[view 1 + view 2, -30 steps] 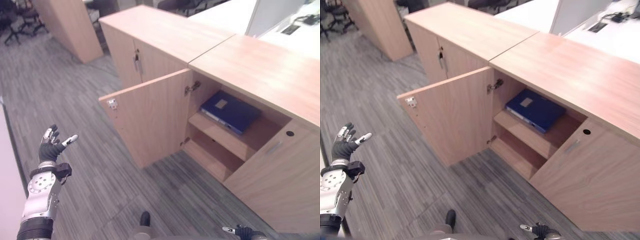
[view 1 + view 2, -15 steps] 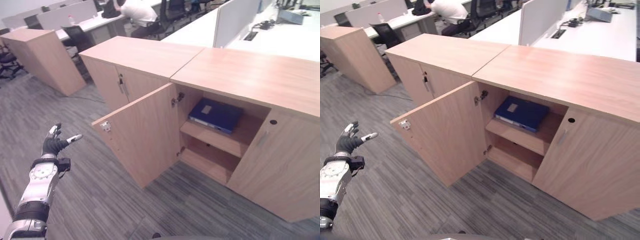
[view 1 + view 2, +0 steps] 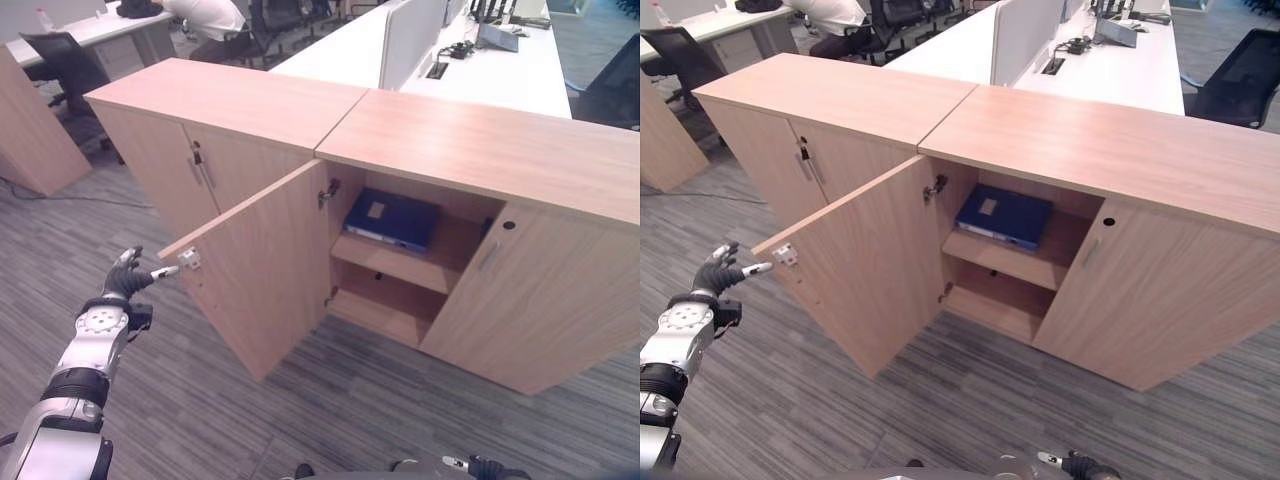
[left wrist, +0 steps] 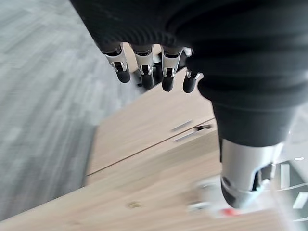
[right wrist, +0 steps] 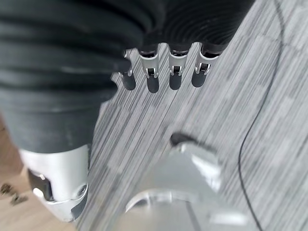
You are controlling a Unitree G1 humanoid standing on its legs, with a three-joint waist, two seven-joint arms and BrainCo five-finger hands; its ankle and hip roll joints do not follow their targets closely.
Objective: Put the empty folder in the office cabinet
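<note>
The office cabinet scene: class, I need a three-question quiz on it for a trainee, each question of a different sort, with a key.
1. True or false: the blue folder lies flat on the upper shelf of the open cabinet.
2. Multiple choice: the left hand is (A) curled round the folder, (B) open, near the outer edge of the open cabinet door, (C) resting on the cabinet top.
3. Fill in: the cabinet door on the other side of the open compartment is ____.

Key: 1 true; 2 B; 3 shut.

The right hand hangs low over the grey floor, fingers relaxed.
</note>
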